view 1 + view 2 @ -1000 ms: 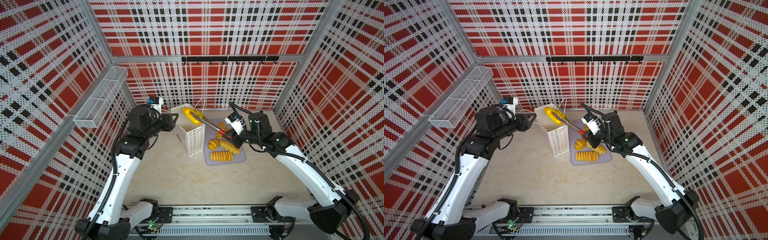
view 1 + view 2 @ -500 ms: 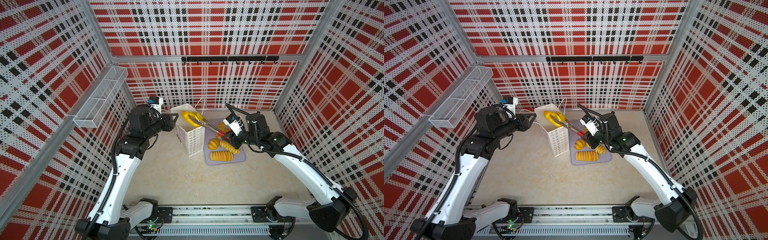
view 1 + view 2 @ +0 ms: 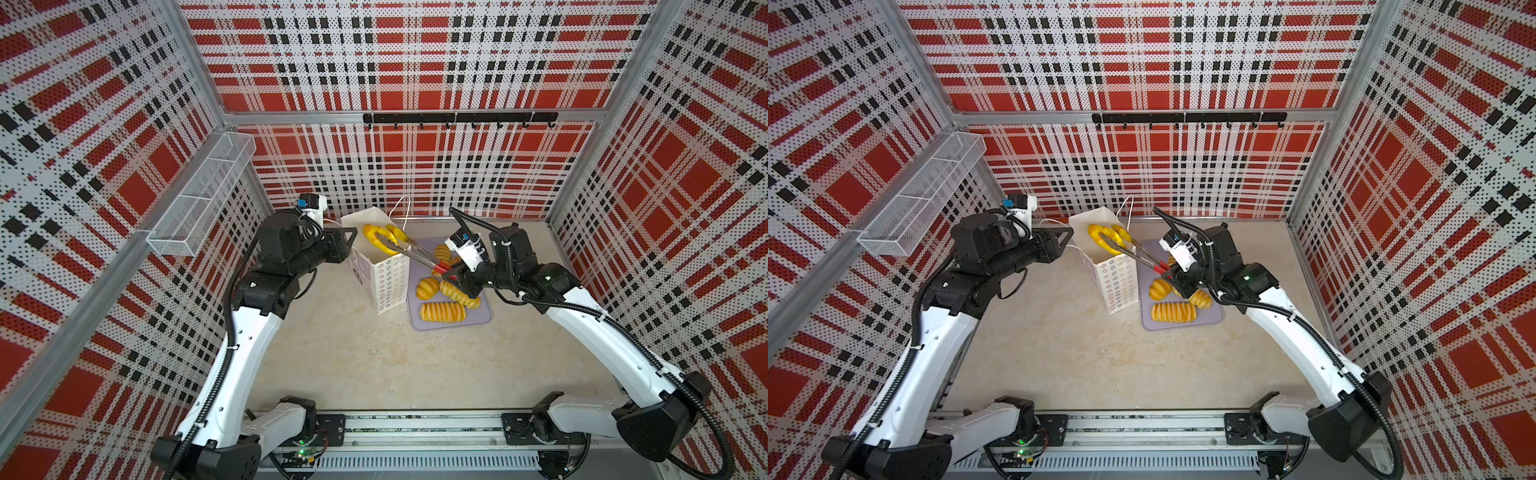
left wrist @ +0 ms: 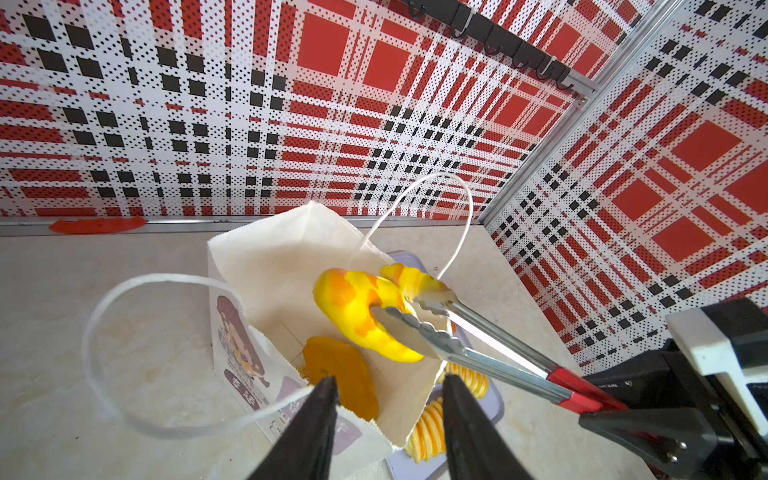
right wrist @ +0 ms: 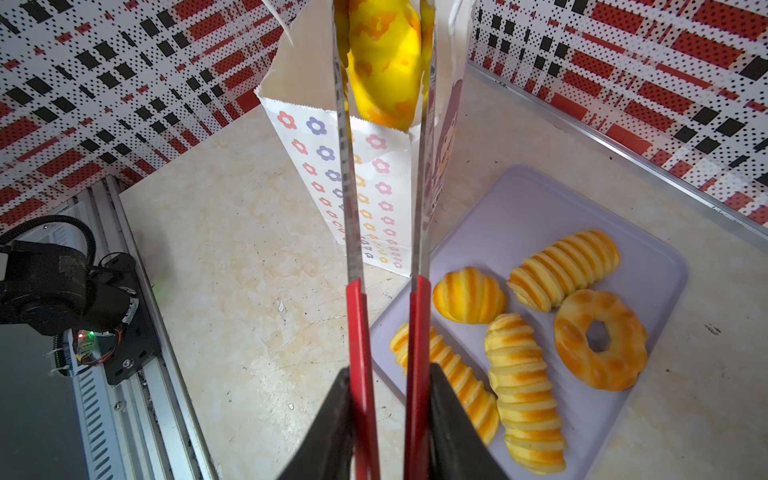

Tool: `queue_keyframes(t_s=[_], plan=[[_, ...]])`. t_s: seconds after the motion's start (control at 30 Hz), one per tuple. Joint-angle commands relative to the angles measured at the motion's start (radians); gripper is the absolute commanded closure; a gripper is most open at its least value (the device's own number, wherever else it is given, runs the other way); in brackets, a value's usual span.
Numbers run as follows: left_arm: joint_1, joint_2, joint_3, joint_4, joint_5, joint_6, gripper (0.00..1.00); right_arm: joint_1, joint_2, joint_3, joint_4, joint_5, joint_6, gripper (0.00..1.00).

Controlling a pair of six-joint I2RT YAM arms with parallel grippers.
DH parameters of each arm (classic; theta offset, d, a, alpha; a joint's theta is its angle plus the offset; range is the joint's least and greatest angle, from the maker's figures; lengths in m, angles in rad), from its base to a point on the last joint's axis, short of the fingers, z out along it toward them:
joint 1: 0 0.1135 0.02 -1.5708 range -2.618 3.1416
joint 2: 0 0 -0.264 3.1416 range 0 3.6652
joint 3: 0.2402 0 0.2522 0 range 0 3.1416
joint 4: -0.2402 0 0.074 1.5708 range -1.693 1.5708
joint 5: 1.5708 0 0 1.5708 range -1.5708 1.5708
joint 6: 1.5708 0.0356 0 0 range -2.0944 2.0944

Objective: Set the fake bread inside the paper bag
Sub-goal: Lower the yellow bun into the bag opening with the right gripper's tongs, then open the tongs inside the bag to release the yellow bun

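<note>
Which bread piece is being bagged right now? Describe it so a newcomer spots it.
Find the white paper bag standing beside the lilac tray. Over its open mouth, the red-handled tongs in the right gripper have a bright yellow crescent-shaped pastry between their tips. It alone is in the air, and is yellower than the browner ring donut on the tray.

Perforated panel walls (image 3: 415, 62) printed in red, black and white plaid enclose three sides. A black hook rail (image 3: 459, 118) is mounted high beyond the jaws. A white wire mesh basket (image 3: 203, 199) hangs to their left. The beige marbled tabletop (image 3: 374, 353) lies beneath them. Lighting is even.
</note>
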Motion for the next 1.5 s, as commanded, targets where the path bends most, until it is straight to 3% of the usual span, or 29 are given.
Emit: queue_keyframes(t_s=[0.0, 1.47], plan=[[-0.005, 0.002, -0.01, -0.009, -0.003, 0.005, 0.54, 0.008, -0.004, 0.04, 0.029, -0.015, -0.017, 0.7], [-0.004, -0.011, -0.012, -0.019, -0.008, 0.007, 0.54, 0.007, -0.038, 0.006, 0.071, -0.048, 0.004, 0.67]])
